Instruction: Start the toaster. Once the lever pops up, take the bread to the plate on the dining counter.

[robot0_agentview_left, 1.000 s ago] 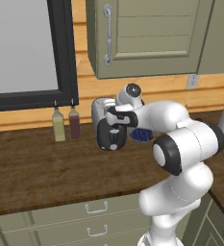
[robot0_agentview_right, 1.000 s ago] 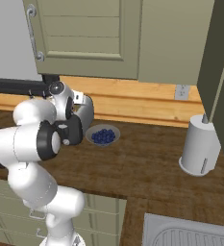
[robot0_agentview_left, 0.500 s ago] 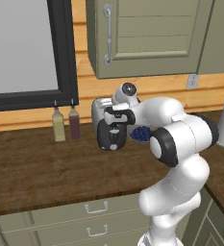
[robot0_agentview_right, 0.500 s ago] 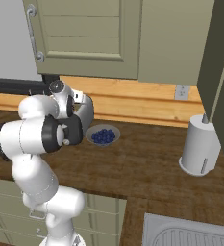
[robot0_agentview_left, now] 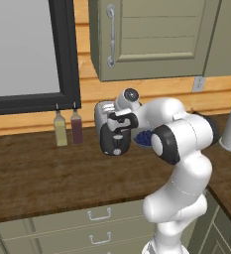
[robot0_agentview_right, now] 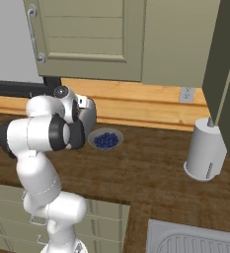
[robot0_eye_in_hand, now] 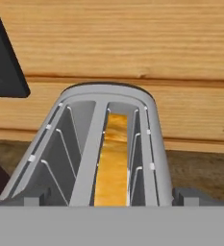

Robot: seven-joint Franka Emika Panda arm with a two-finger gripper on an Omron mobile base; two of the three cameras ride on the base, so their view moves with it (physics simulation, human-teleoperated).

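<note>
The silver toaster (robot0_agentview_left: 105,115) stands on the wooden worktop against the wall, its black end panel (robot0_agentview_left: 114,144) facing forward. I cannot make out the lever on that panel. My gripper (robot0_agentview_left: 120,124) hangs right over the toaster's front end, pointing down. In the hand view the gripper (robot0_eye_in_hand: 112,197) is open, with one fingertip (robot0_eye_in_hand: 36,196) on each side of the toaster (robot0_eye_in_hand: 84,144). The bread (robot0_eye_in_hand: 112,163), golden-brown, sits down in the right-hand slot, and the left-hand slot is empty. From the right base view my arm covers most of the toaster (robot0_agentview_right: 90,109).
Two small bottles (robot0_agentview_left: 68,128) stand left of the toaster. Just to its right sits a grey bowl of blueberries (robot0_agentview_right: 105,140). Farther right on the worktop is a white cylinder (robot0_agentview_right: 204,154), and a sink (robot0_agentview_right: 195,242) lies at the front right. Wall cabinets (robot0_agentview_left: 151,34) hang above.
The arm's elbow has swung a little to the left. The hand stays over the toaster and its jaws stay open.
</note>
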